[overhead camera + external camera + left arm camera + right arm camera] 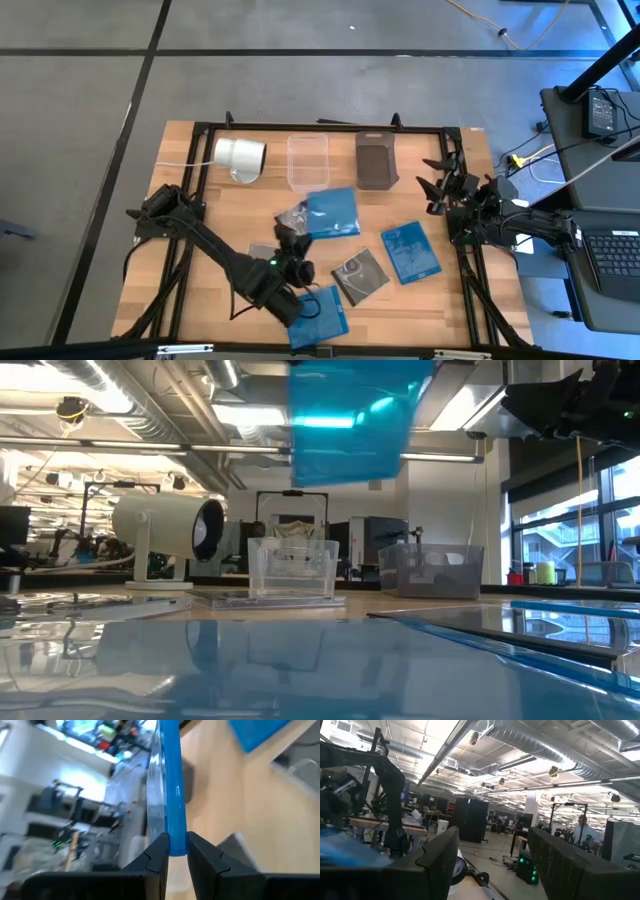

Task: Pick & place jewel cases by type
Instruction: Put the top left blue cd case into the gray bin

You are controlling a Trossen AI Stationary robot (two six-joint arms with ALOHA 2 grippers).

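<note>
My left gripper is over the middle of the table, shut on a translucent blue jewel case, which also shows high in the low view. Two more blue cases lie flat on the table, one at the near edge and one right of the middle. A dark case with white swirl art lies between them, and another dark case is partly hidden beneath the held blue one. My right gripper waits open and raised at the table's right edge, touching nothing. My left gripper pinches the blue jewel case by one edge between its two fingers, one on each flat face. The case shows edge-on in the wrist view and stretches away from the fingertips. It is lifted clear of the table, its broad face toward the near edge.
At the far side stand a white cylinder, a clear tray bin and a dark grey tray bin. A black frame borders the table. Bare wood lies between the bins and the cases.
</note>
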